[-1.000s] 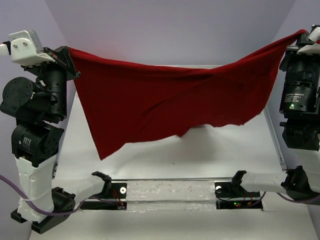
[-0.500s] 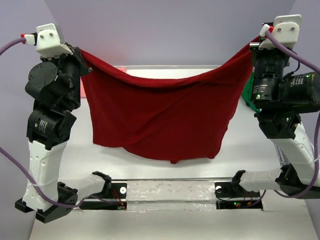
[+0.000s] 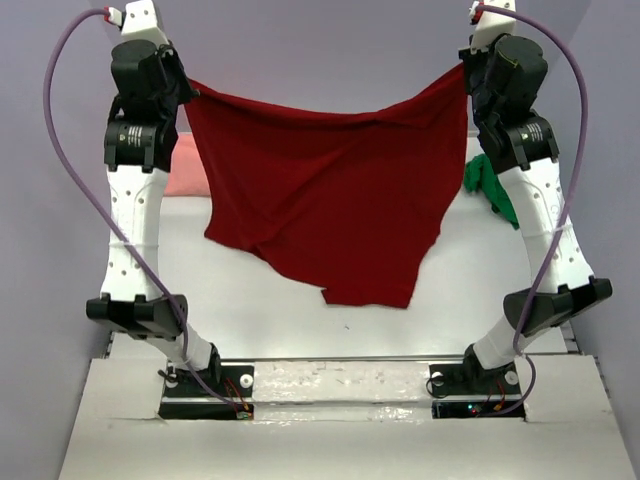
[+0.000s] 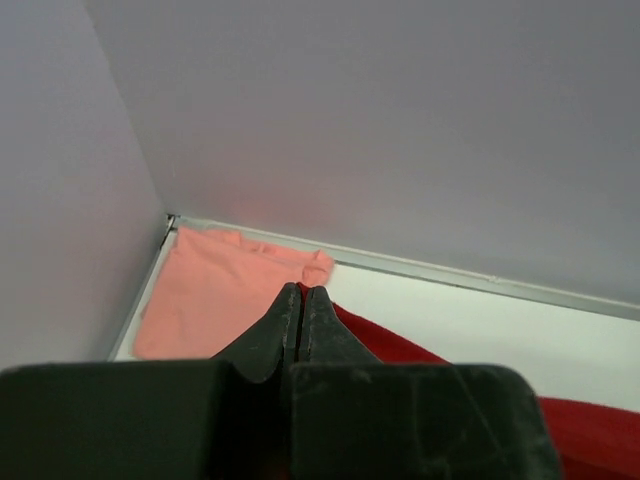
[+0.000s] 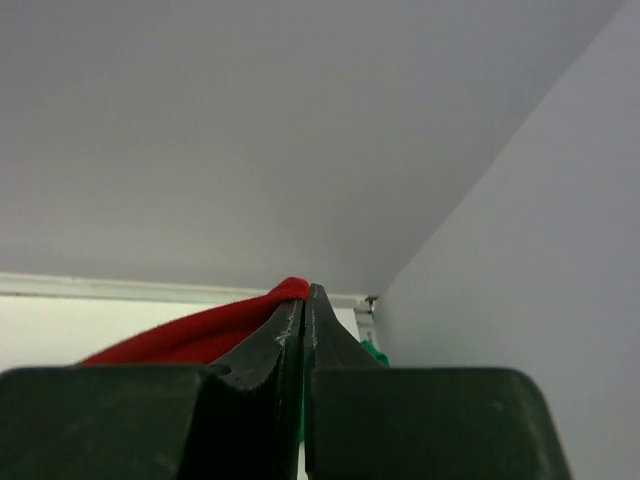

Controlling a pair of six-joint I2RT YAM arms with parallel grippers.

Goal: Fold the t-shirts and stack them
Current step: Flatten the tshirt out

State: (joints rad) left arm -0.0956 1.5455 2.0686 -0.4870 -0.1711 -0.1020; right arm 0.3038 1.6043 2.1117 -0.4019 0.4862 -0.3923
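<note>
Red cloth hangs slack between your arms: at ten o'clock in the overhead view the left gripper is pressed together on one top corner of the dark red t-shirt, and at two o'clock the right gripper pinches the other. The pink t-shirt lies at nine o'clock, the green t-shirt bunched at three. You should expect light, floppy fabric that sags and swings, so grip its outer corners.
</note>
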